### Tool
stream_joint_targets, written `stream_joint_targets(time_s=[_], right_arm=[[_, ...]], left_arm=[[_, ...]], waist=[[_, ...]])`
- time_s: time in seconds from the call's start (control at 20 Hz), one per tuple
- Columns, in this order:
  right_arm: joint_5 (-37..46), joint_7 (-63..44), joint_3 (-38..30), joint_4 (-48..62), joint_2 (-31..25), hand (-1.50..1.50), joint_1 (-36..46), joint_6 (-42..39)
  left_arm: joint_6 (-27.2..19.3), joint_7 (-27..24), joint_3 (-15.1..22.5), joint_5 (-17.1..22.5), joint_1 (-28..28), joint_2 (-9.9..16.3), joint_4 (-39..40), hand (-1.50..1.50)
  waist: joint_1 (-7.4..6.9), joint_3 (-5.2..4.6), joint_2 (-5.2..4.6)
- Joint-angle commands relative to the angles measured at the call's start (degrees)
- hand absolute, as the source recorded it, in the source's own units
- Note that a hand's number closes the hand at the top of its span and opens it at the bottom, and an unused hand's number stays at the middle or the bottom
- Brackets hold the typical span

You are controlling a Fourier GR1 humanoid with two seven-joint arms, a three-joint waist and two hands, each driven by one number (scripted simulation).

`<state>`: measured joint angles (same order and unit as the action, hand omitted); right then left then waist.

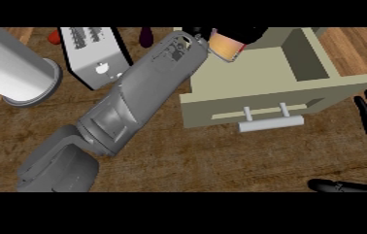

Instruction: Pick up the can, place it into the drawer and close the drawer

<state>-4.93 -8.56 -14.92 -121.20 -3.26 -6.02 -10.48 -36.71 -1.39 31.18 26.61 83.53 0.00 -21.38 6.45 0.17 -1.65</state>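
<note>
The left hand (240,34) is curled round the can (226,47), which hangs tilted just under its fingers, above the open drawer (269,73). Well away to its right, the right hand (337,185) rests near the edge, fingers relaxed, over the tabletop (215,160).

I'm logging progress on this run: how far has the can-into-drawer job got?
Done: the can is off the counter, gripped in the left hand.
In hand: it hangs tilted over the back of the open drawer, not released.
Left: set it inside, let go, then push the drawer shut by its handle. The right hand rests at the lower right edge.
</note>
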Motion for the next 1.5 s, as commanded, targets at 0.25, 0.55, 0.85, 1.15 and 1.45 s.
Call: stream_joint_targets(time_s=[0.25, 0.55, 0.85, 1.15, 1.45], right_arm=[[-0.6, -1.2, 0.1, -0.3, -1.4, -1.5, 0.6, -1.1], [1.2, 2.1, 2.3, -0.2, 0.8, -1.5, -0.3, -0.8], [1.7, 2.6, 0.5, -3.0, -1.4, -1.5, -1.2, -1.7], [11.4, 5.8, 1.9, -6.9, -5.1, -1.5, -1.2, -1.8], [17.8, 7.9, 5.1, -6.3, -7.1, -1.5, 1.9, -1.9]], left_arm=[[-3.7, -1.4, 2.6, 2.1, 0.1, 0.0, 2.3, -1.5], [-7.2, -0.2, 4.7, 3.9, -0.3, 0.0, 1.3, -1.5], [-8.0, -3.4, 3.9, 6.5, -2.5, 0.0, 1.0, -1.5], [-9.2, -2.6, 3.5, 9.7, -2.4, 0.0, -1.2, -1.5], [-10.0, -4.5, 3.6, 12.4, -1.5, 0.0, -2.8, -1.5]], waist=[[1.35, 0.0, -0.39], [1.57, 0.04, -0.19], [1.24, -0.03, -0.1], [0.74, -0.08, 0.19], [-0.33, -0.06, 0.14]])
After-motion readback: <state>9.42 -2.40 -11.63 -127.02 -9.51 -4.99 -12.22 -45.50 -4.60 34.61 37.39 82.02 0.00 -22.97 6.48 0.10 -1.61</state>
